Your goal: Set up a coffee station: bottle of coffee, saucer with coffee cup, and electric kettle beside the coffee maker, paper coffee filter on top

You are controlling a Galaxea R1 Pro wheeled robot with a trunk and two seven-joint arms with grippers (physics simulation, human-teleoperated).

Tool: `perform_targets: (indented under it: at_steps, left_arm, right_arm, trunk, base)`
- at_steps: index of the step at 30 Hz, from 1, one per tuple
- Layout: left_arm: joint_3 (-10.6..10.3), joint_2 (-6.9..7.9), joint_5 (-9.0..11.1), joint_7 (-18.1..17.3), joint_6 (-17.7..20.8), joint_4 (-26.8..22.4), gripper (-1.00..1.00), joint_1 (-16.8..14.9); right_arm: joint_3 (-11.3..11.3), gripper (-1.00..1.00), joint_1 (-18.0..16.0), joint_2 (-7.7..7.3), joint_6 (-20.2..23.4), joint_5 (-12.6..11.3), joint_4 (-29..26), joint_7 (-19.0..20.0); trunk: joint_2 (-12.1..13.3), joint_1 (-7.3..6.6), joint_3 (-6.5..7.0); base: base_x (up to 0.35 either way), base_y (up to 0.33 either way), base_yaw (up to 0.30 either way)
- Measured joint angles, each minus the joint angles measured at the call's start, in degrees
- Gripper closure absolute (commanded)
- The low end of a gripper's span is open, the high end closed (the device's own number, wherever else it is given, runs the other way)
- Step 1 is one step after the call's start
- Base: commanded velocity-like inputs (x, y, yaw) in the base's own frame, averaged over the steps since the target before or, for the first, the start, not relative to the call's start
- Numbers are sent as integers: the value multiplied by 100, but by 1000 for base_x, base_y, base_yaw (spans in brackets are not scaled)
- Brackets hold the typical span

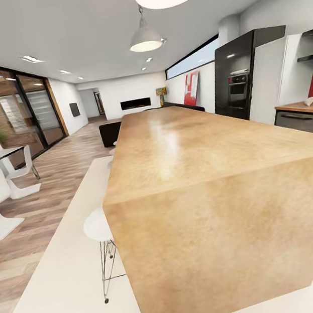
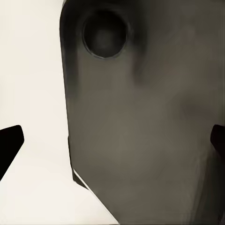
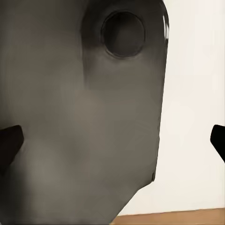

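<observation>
Open-plan kitchen: long wooden island (image 1: 189,171) dead ahead, wood-topped counter over grey cabinets (image 1: 306,108) far right. No coffee items visible; that counter lies off to the right. Both jaws spread, empty, equally far from it.

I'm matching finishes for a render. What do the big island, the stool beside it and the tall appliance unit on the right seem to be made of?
Island: light wood, satin; mottled grain, soft sheen. Stool: smooth white seat, probably plastic, on thin wire legs that look metal. Appliance unit: glossy black, glass or lacquer; it mirrors the ceiling lights.
</observation>
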Motion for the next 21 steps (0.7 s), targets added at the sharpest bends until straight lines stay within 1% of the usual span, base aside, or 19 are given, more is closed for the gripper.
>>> perform_targets:
  at_steps: [5,12,21]
  left_arm:
    - [-17,-8,-10,-8,-8,-10,-100,-9]
    - [22,-8,12,-4,-164,-52,-100,-4]
    - [8,-8,9,-8,-453,-56,-100,-1]
  right_arm:
    - [-16,-100,-9,-17,-6,-3,-29,-8]
    - [-21,-100,-14,187,-24,3,-237,-17]
    - [-20,-100,-15,188,-24,-1,-528,2]
  trunk:
    - [1,1,2]
    - [1,1,2]
    - [1,1,2]
  base:
    - [0,0,0]
    - [0,0,0]
    - [0,0,0]
